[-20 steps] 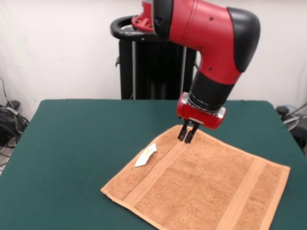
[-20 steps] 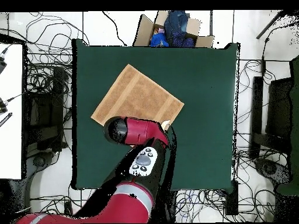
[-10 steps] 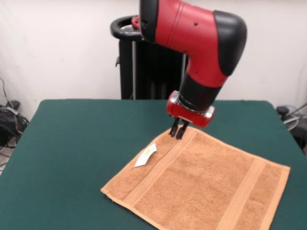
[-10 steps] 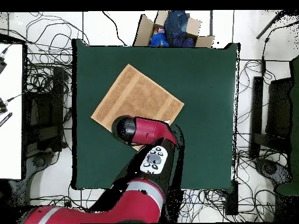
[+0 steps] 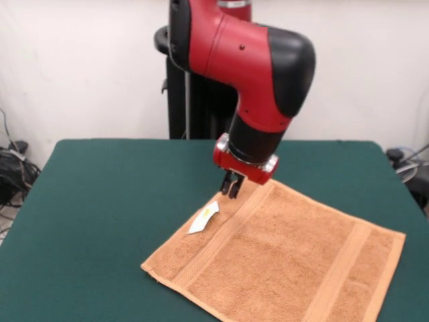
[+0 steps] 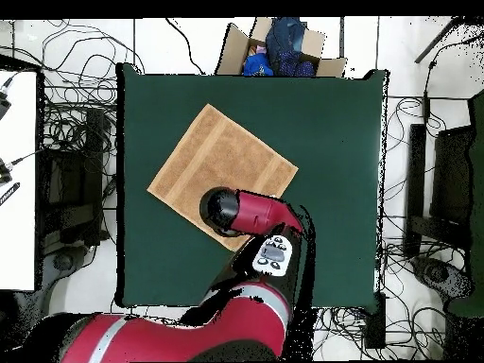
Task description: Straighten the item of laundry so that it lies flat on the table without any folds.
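Towel [image 5: 281,265]: flat on surface [image 5: 114,201]. My hand [image 5: 231,190], fingers together, empty, has slid toward its corner; task looks finished.

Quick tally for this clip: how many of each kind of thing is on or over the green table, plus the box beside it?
Towel: 1
White care tag: 1
Robot gripper: 1
Green table: 1
Cardboard box with clothes: 1
Total: 5

Orange-tan rectangular terry towel [image 5: 281,258] with paler woven stripes – white tag [image 5: 204,219] beside the black gripper [image 5: 231,190] – on dark green felt bench [image 5: 114,201].
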Robot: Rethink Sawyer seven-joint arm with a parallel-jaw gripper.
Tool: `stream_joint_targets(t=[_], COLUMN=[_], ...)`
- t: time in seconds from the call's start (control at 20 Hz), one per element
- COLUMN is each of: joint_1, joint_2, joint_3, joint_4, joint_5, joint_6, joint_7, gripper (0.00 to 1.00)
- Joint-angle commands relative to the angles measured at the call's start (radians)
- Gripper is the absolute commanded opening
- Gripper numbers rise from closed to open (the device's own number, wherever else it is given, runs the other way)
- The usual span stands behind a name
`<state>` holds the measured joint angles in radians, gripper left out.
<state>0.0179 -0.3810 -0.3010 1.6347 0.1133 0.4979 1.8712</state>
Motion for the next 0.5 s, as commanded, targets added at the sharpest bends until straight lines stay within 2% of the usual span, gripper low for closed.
stream_joint_targets(t=[0.05,0.5], joint_1=[-0.051,-0.090], joint_2=[0.036,0.018], joint_3=[0.185,0.242], joint_4=[0.086,0.161], joint_5=[-0.020,-0.020], joint_6=[0.055,-0.013], joint_7=[0.031,0.053], gripper=[0.00,0.00])
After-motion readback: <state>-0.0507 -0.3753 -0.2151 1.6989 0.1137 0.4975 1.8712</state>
